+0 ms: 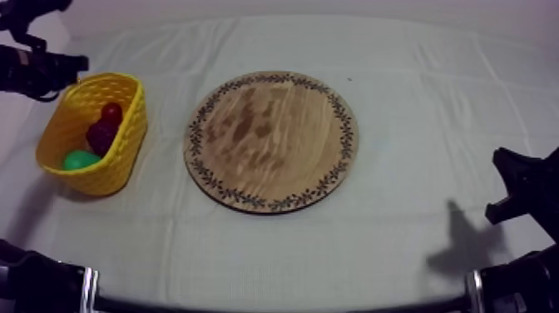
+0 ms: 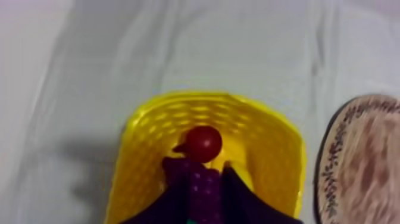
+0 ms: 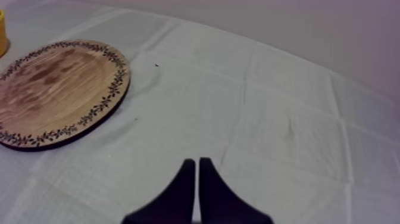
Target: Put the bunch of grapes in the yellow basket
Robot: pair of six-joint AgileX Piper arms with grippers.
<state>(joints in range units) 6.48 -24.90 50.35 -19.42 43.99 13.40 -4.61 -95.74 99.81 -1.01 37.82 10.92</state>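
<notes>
Your bunch of grapes (image 1: 101, 136) is lying inside the yellow basket (image 1: 126, 141), which is standing to the left of the wooden board (image 1: 270, 141) and apart from it. A small red fruit (image 1: 111, 111) is sitting in the basket on the far side of the grapes, touching them, and a green toy fruit (image 1: 81, 160) is lying on their near side.

Your left gripper (image 2: 201, 168) is hanging above the basket with its fingers parted and grasping nothing. In the left wrist view the grapes are showing between the fingers, down in the basket.

Nothing is lying on the board, and its rim is carrying a ring of small dark leaf marks.

Your right gripper (image 3: 197, 161) is resting to the right of the board, well clear of it, over the grey-white cloth (image 1: 416, 100). Its fingers are pressed together into a narrow wedge with nothing between them. The right arm is throwing a shadow (image 1: 462, 241) on the cloth, off to the board's right.
</notes>
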